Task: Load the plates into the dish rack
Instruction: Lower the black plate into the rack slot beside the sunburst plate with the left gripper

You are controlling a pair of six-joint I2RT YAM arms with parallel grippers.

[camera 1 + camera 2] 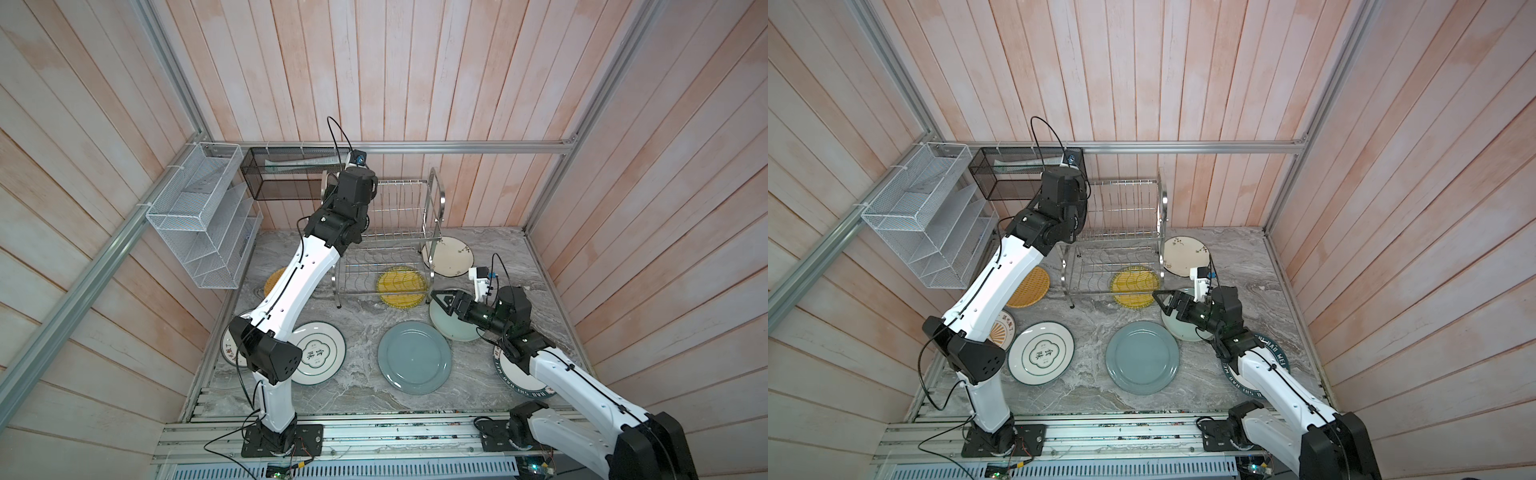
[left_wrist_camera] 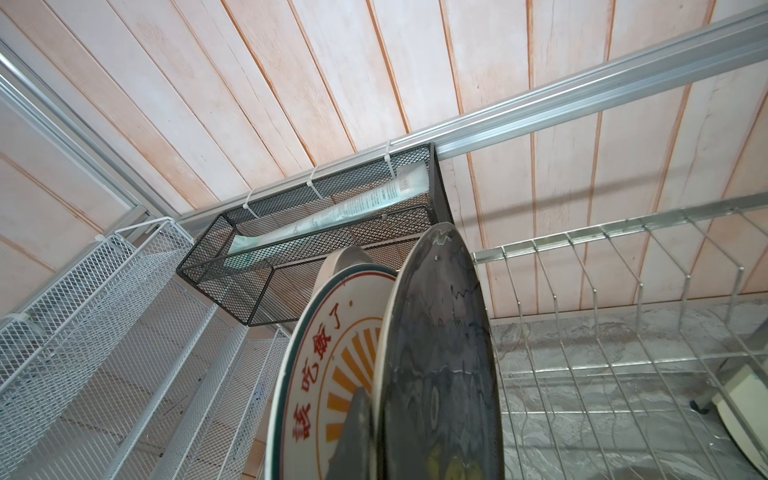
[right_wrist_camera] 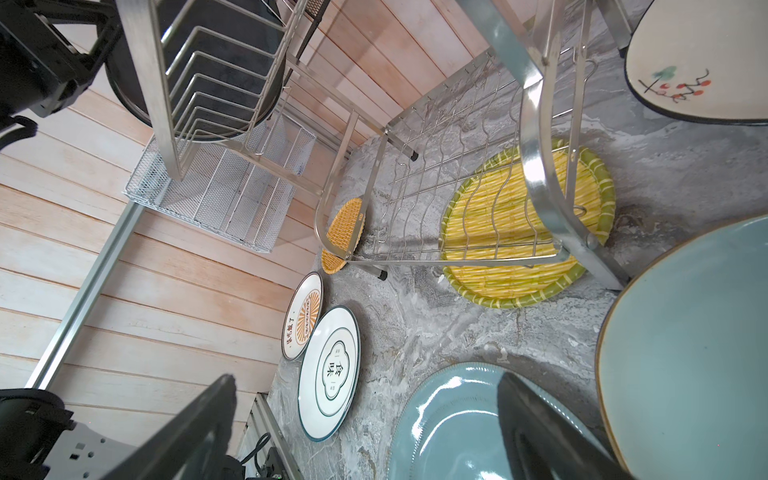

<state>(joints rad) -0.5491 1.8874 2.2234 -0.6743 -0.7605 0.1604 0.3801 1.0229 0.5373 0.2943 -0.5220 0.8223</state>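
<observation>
My left gripper (image 2: 376, 419) is shut on the rim of a black plate (image 2: 440, 353), which it holds on edge at the left end of the dish rack's (image 1: 399, 216) upper tier. Right beside it a white sunburst plate (image 2: 328, 357) stands on edge. In both top views the wrist hides these jaws. My right gripper (image 1: 446, 305) hangs open and empty over a pale celadon plate (image 1: 453, 330). Flat on the table lie a grey-blue plate (image 1: 414, 357), a green-quatrefoil plate (image 1: 320, 353) and a yellow woven plate (image 1: 402, 287) under the rack.
A cream plate (image 1: 451, 255) lies flat behind the rack's right end. An orange woven plate (image 1: 274, 280) and another sunburst plate (image 1: 1003, 332) lie under my left arm, a teal-rim plate (image 1: 511, 378) under my right. A white mesh organiser (image 1: 199, 224) and a black mesh basket (image 1: 286, 174) hang on the walls.
</observation>
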